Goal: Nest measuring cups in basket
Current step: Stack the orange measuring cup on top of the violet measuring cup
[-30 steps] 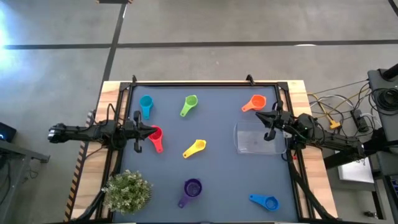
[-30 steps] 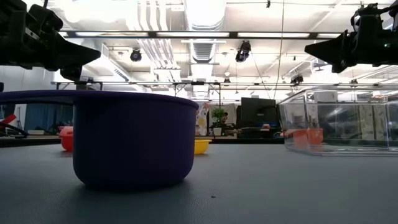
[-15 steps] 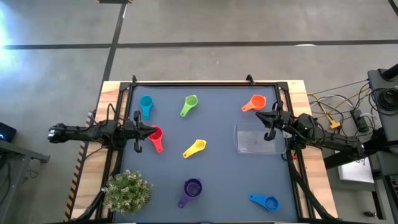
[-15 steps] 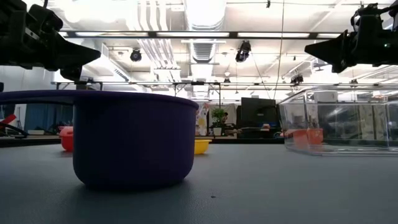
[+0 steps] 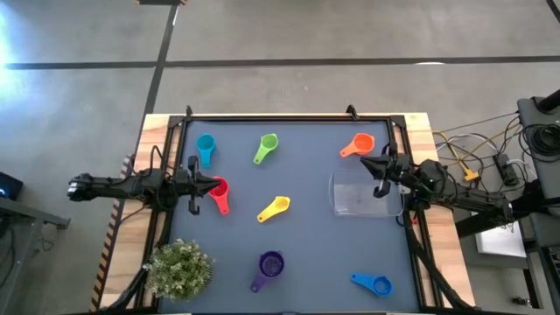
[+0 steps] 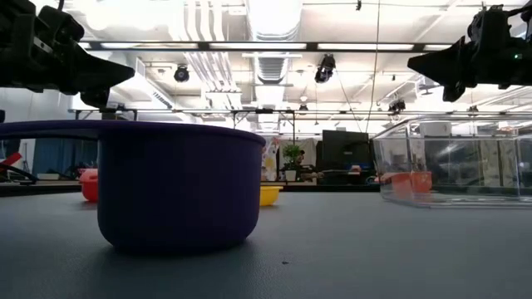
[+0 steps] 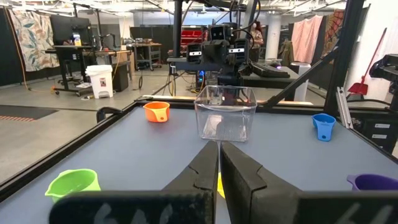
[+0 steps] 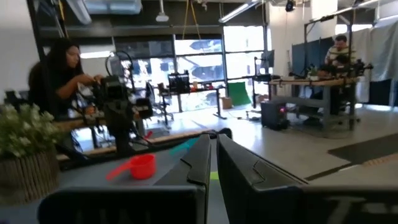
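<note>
Cups loose on table point(image 5: 306, 254), basket point(image 5: 366, 194) empty, both arms level at mid-edges.
Left gripper point(image 5: 213, 183), jaws clenched on nothing, above red cup point(image 5: 219, 194), handle toward plant point(image 5: 179, 269); yellow cup point(image 5: 275, 208) lies diagonal; right gripper point(image 5: 367, 163), jaws clenched, empty, over the basket's far edge.

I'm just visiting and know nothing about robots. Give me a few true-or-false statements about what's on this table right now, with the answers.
1. The basket holds no cups. True.
2. The purple cup sits inside the basket. False: it lies on the mat, near the plant.
3. Both end effectors, left and right, are shut and hold nothing. True.
4. The orange cup is next to the plant. False: it lies at the far side, by the basket.
</note>
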Action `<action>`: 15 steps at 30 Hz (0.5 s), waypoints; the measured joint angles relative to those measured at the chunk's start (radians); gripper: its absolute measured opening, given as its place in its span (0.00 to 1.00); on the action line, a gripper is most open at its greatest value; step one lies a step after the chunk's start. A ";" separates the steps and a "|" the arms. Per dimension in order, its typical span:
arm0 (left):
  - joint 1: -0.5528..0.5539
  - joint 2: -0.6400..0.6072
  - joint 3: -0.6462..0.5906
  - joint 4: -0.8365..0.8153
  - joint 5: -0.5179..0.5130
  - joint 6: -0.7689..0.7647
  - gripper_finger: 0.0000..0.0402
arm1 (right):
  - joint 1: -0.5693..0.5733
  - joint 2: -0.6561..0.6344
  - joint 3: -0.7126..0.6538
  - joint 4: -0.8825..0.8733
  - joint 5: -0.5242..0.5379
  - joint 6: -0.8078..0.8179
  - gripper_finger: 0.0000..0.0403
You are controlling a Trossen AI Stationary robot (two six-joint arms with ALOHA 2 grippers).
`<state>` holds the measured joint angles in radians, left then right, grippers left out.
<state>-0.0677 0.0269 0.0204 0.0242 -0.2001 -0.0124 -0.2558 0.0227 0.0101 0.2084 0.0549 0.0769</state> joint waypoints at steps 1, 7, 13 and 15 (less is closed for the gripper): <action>0.000 0.000 0.000 0.000 0.000 0.000 0.00 | 0.000 0.000 0.000 0.010 -0.002 0.009 0.04; 0.000 0.000 0.000 0.000 0.000 0.000 0.00 | 0.000 0.000 0.000 0.015 -0.003 0.168 0.04; 0.000 0.000 0.000 0.000 0.000 0.000 0.00 | 0.000 0.000 0.000 0.010 -0.002 0.275 0.04; 0.000 0.000 0.000 0.000 0.000 0.000 0.00 | 0.000 0.000 0.000 0.013 -0.002 0.265 0.04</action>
<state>-0.0677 0.0269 0.0204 0.0242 -0.2001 -0.0124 -0.2557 0.0227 0.0102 0.2216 0.0532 0.3423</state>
